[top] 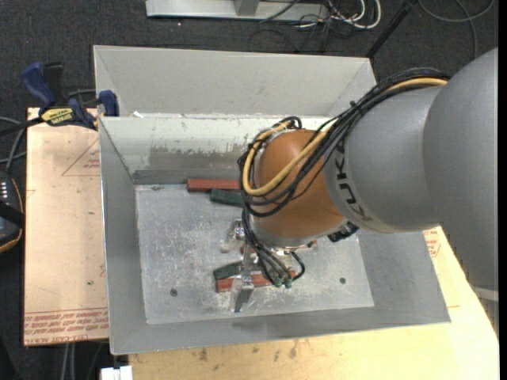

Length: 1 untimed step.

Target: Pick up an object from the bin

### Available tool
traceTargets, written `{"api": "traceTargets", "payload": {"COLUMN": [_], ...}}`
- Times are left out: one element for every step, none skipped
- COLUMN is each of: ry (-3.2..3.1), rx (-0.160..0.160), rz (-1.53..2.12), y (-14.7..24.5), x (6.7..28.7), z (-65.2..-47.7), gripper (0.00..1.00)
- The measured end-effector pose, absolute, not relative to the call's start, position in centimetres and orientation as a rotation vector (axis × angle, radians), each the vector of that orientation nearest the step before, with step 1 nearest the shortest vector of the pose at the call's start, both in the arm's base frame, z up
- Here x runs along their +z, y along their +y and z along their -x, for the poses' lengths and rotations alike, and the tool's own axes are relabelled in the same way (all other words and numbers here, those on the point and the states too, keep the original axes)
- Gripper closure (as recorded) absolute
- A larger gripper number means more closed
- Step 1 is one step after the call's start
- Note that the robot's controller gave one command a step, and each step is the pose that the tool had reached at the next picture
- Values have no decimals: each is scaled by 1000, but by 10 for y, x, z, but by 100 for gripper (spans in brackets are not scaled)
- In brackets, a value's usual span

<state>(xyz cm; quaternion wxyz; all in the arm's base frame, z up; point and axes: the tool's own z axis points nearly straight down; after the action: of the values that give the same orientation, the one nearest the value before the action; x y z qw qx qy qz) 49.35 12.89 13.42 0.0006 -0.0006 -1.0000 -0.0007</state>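
small red-and-green object point(226, 279): on the floor of the bin point(170, 236), near-centre | end effector point(244, 285): down at floor level, just right of it | opening: cannot tell, no grasp visible | red-brown bar point(211, 185), dark green piece point(228, 199): by far wall, side by side

Scuffed matt grey metal bin point(170, 244), glossy smooth orange wrist cover point(299, 200)

bin point(158, 291): grey metal | back: red bar point(207, 185) beside green piece point(226, 198) | centre-front: small red-green piece point(227, 276)
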Motion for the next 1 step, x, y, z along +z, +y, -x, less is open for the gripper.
{"api": "traceTargets", "payload": {"ry": [-3140], "rx": [-2], "rz": [2], "y": [129], "x": [134], "z": [-493], "gripper": [0]}}
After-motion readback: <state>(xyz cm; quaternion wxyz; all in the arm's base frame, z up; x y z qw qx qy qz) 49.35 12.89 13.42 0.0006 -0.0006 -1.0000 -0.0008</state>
